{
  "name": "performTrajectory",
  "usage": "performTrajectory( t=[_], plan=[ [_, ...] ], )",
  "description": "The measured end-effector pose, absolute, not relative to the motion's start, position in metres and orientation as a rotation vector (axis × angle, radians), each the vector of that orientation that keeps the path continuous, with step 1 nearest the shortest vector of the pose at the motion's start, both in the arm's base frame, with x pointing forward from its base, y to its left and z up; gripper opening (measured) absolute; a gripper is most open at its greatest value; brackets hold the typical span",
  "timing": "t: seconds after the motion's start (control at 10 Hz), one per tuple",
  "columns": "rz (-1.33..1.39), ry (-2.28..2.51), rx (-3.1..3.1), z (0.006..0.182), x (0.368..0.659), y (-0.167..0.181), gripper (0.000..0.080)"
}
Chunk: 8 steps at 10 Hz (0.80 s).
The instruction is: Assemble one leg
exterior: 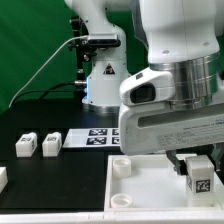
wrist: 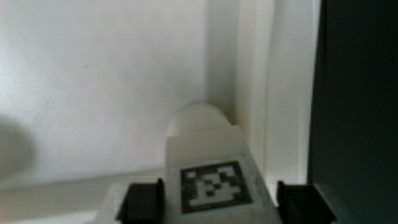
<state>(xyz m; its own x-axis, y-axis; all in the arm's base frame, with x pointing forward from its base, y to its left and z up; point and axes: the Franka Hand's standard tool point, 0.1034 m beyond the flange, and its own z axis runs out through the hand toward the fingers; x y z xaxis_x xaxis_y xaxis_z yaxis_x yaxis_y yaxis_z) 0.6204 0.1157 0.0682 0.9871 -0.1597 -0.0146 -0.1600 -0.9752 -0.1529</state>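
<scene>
**Leg in the claw, hovering over the slab**

We've got the claw (exterior: pixel 198 168) closed on the leg (exterior: pixel 198 177), its fingers (wrist: pixel 143 200) pinching both sides, over the slab (exterior: pixel 135 190). We'd keep it upright and line it up with a corner socket (exterior: pixel 121 166) before lowering. Sockets look empty. Two spare blocks (exterior: pixel 38 146) sit on the surface (exterior: pixel 50 185).

White glossy arm (exterior: pixel 170 60) with grey wrist band, black cable, dark jaws.

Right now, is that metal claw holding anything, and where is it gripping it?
Yes. The gripper holds a small white plastic block with a black-and-white tag, the leg, pinched on its two opposite sides by the black fingers.
</scene>
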Motion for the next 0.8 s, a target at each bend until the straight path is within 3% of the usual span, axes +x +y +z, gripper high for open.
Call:
performTrajectory(
  t=[0.2, 0.6, 0.7, 0.8],
  plan=[
    [0.031, 0.554, -2.91, 0.0635, 0.6172, 0.1191, 0.0303],
    [0.039, 0.623, -2.875, 0.0635, 0.6181, 0.1163, 0.0303],
    [0.039, 0.624, -2.875, 0.0633, 0.6182, 0.1157, 0.0482],
    [0.036, 0.6, -2.881, 0.0633, 0.6182, 0.1155, 0.0592]
  ],
)
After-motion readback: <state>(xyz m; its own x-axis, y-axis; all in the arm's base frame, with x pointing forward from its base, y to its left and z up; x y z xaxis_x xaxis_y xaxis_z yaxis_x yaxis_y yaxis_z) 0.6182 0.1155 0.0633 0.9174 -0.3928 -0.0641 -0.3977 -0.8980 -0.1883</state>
